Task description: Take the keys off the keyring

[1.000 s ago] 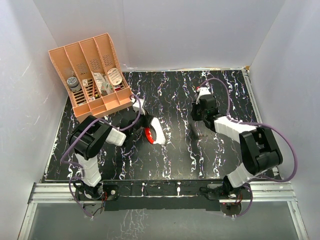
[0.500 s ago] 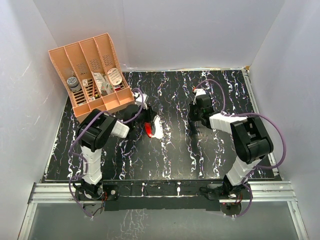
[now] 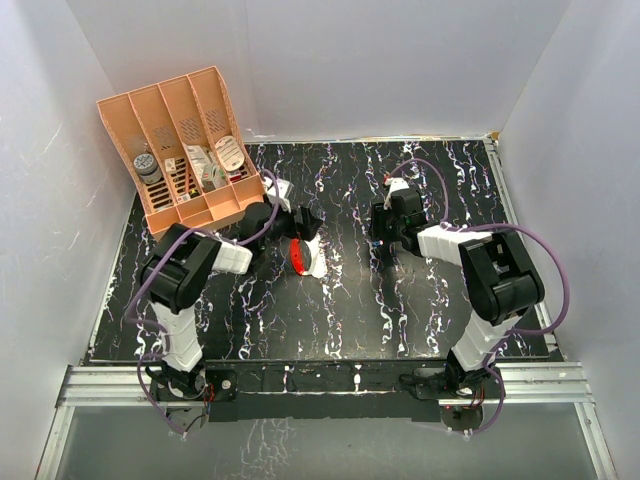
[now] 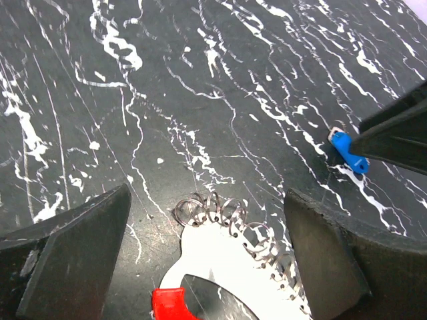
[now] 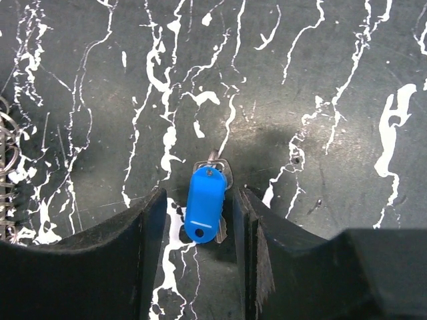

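The keyring, a white-and-red fob edged with several thin silvery rings, lies flat on the black marbled table; in the top view the keyring sits left of centre. My left gripper stands wide open around it, both fingers clear of it. One of the keys, silvery with a blue plastic head, lies on the table between the fingers of my right gripper, which is open with a gap beside the key. In the left wrist view the key lies apart from the rings.
A peach desk organizer with small items in its slots stands at the back left, close behind my left arm. White walls enclose the table on three sides. The keyring's rings show at the right wrist view's left edge.
Both grippers have opened: the left let go of the keyring, the right let go of the blue-headed key. The left gripper shifted toward the back, the right a little left.
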